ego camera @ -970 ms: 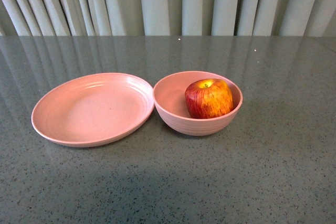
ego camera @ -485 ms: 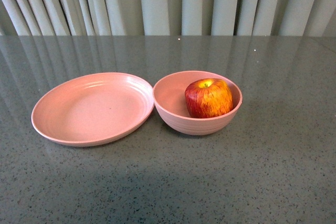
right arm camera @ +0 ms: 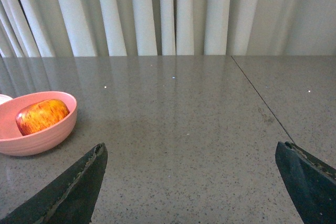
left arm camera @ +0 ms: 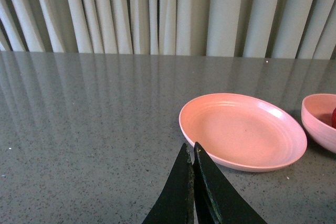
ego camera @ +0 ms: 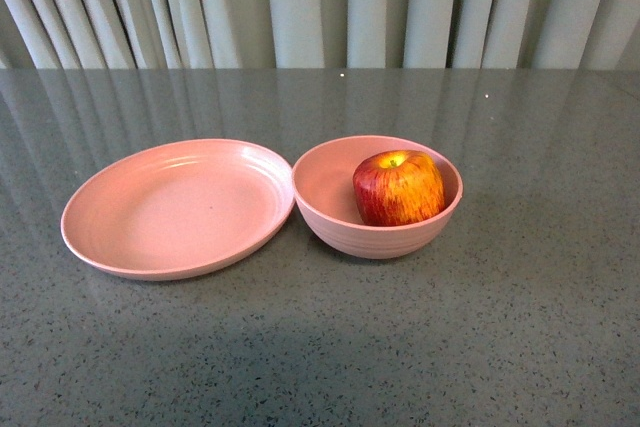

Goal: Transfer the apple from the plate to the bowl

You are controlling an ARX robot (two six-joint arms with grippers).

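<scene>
A dark grey speckled stone table (ego camera: pixel 320 347) stretches back to pale pleated curtains (ego camera: pixel 320 7). On its left side lies the wide, shallow pink plate (ego camera: pixel 178 208) with a raised rim, holding nothing. Just beside it, rims nearly touching, stands the deeper ridged pink bowl (ego camera: pixel 340 222), and the blocky red apple with yellow streaks (ego camera: pixel 398 188) sits inside it, against the right wall. The left gripper (left arm camera: pixel 192 153) has its dark fingers pressed together, near the plate. The right gripper (right arm camera: pixel 191 153) is spread wide over bare table, well apart from the bowl.
</scene>
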